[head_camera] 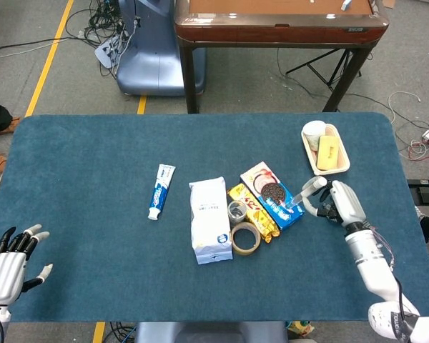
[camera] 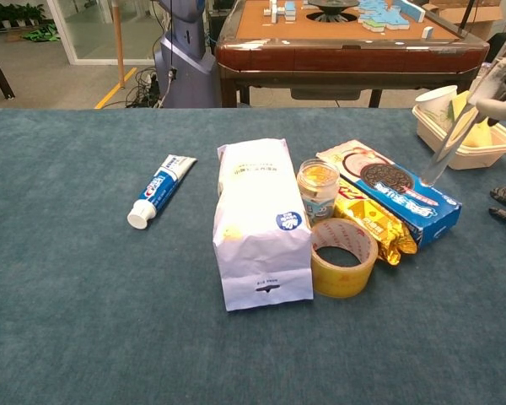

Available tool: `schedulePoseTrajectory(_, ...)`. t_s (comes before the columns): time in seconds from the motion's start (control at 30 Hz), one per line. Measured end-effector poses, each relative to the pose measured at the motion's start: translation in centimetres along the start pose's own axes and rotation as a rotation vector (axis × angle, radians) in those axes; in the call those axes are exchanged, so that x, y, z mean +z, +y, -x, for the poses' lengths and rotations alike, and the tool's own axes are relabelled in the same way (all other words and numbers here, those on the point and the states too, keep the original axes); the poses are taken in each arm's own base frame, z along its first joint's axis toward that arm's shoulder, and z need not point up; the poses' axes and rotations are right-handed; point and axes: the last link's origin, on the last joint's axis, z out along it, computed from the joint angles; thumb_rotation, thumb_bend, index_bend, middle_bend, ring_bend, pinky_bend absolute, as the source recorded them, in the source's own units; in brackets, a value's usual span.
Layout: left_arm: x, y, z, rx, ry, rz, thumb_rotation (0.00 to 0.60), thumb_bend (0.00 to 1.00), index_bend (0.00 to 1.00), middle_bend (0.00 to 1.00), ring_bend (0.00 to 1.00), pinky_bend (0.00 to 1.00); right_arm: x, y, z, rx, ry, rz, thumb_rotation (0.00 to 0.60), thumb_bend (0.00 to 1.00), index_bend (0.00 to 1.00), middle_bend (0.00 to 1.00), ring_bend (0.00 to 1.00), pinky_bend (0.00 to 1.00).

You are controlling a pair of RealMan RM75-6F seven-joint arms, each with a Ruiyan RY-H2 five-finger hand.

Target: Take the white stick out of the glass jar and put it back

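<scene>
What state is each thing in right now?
Stick: out of the jar, tilted, held above the cookie box.
Jar: upright, no lid, no stick inside.
Right hand: grips the stick.
Left hand: holds nothing, fingers spread.
Toothpaste: lying flat, cap on.
Paper bag: lying flat, closed.
Tape roll: lying flat.
</scene>
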Motion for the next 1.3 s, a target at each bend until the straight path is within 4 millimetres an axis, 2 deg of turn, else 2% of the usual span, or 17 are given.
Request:
schedulePoseTrajectory(0.2, 0.0, 0.0, 0.0, -0.001, 0.000, 0.001, 0.600, 0.27, 0.25, 0.17, 0.21, 0.05, -0.1, -1.3, 0.5, 0.184, -0.091, -0.010, 0.600, 0.53, 0.64, 0.51, 0.44, 0.50)
schedulePoseTrajectory(0.43, 0.0, 0.1, 0.0, -0.003, 0.004, 0.005, 0.600, 0.27, 0.25, 0.17, 0.21, 0.05, 0.7, -3.4, 1.9, 0.169, -0.117, -0.111, 0.600, 0.53, 0.64, 0.51, 0.44, 0.50)
schedulePoseTrajectory(0.77, -0.4, -0.3, -0.1, -0.003, 0.006, -0.010, 0.600, 0.27, 0.25, 0.17, 0.21, 0.05, 3.2, -6.6, 3.9, 0.163, -0.136, -0.209, 0.600, 0.53, 0.64, 0.51, 0.44, 0.50)
schedulePoseTrajectory(1.1, -0.5, -0.8, 0.2, -0.008, 0.002, -0.021, 0.600, 0.27, 0.25, 0.17, 0.21, 0.05, 4.4, -7.3, 5.5, 0.131, -0.169, -0.192, 0.600, 0.53, 0.64, 0.51, 0.44, 0.50)
schedulePoseTrajectory(1.3, -0.6, -0.9, 0.2, -0.009, 0.002, -0.023, 0.600, 0.27, 0.25, 0.17, 0.21, 0.05, 5.0, -7.2, 6.4, 0.093, -0.182, -0.198, 0.600, 0.53, 0.64, 0.48, 0.40, 0.41)
